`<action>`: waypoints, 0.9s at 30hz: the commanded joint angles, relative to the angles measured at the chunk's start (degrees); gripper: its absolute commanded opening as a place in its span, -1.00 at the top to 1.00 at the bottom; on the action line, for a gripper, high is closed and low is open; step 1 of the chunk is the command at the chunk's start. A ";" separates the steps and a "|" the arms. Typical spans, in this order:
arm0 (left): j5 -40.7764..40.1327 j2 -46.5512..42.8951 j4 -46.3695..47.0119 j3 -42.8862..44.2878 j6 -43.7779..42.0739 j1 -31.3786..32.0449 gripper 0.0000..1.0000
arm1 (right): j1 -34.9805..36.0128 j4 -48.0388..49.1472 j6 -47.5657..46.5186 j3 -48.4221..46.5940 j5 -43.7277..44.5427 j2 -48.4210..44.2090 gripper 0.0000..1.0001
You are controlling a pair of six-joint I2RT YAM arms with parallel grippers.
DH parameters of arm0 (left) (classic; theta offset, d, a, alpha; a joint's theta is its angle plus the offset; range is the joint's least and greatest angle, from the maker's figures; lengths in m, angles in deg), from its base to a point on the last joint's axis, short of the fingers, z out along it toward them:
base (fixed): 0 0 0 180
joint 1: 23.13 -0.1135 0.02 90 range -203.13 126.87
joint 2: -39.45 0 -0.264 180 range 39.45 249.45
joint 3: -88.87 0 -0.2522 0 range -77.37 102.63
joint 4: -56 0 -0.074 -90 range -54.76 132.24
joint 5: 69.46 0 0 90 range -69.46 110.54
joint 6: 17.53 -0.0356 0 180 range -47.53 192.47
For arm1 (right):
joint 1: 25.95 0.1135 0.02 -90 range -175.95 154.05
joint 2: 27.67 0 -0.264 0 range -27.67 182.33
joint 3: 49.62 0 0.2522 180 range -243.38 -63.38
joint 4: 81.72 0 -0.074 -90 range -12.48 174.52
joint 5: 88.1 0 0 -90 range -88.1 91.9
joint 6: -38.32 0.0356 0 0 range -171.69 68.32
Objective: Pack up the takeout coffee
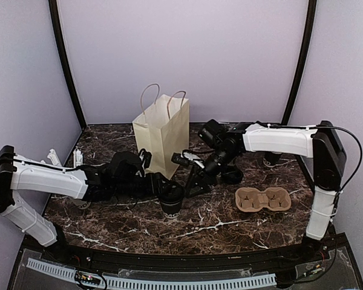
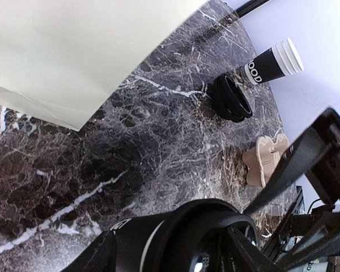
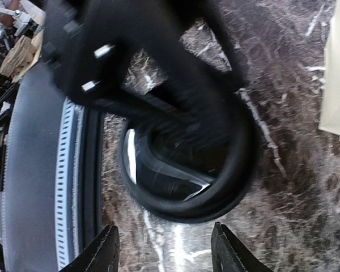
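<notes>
Cup (image 1: 171, 204) before the bag (image 1: 163, 136) looked light and crushable, best held gently mid-wall. Right gripper (image 3: 164, 255) gaped; left gripper (image 1: 159, 188) was partly open too.

Bag (image 1: 162, 136) rear centre; cup (image 1: 171, 202) before it; tray (image 1: 263, 199) right of cup; lids (image 2: 232, 101) behind tray.

The dark marble table (image 1: 230, 226) carries a paper bag (image 1: 163, 136), cup (image 1: 171, 205), black lids (image 1: 233, 176) and pulp tray (image 1: 263, 199).
</notes>
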 commanded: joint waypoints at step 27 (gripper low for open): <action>7.69 -4.22 6.86 -0.74 -14.96 -3.08 -0.27 | 1.32 0.30 4.57 4.44 3.65 -5.71 -0.05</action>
